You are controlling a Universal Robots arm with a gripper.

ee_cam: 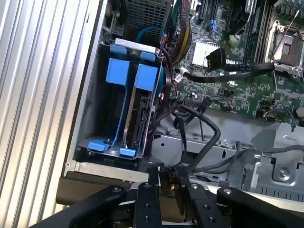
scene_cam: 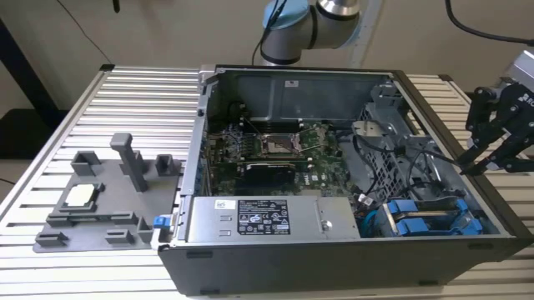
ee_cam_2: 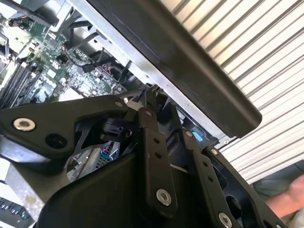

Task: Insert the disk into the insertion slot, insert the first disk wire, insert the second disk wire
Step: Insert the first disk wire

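Note:
Two blue-framed drives (scene_cam: 421, 219) stand side by side in the bay at the case's front corner on the exterior view's right; the first wrist view looks down on them (ee_cam: 135, 95). Which of the two is the disk I cannot tell. My gripper (scene_cam: 469, 164) hangs over the case's wall on that side, above and behind the bay. Its black fingers (ee_cam: 151, 190) are close together and shut on the end of a black wire (scene_cam: 434, 156). That wire loops up from the metal cage (ee_cam: 209, 137) beside the drives. In the second wrist view the fingertips (ee_cam_2: 145, 102) meet just inside the case wall.
The open computer case (scene_cam: 334, 275) lies on a slatted metal table (scene_cam: 142, 100). Inside are the motherboard (scene_cam: 276, 147), a power supply (scene_cam: 250, 219) and loose cables. A grey fixture block (scene_cam: 100, 194) sits on the exterior view's left. A person's hand (ee_cam_2: 289, 197) is near the table's edge.

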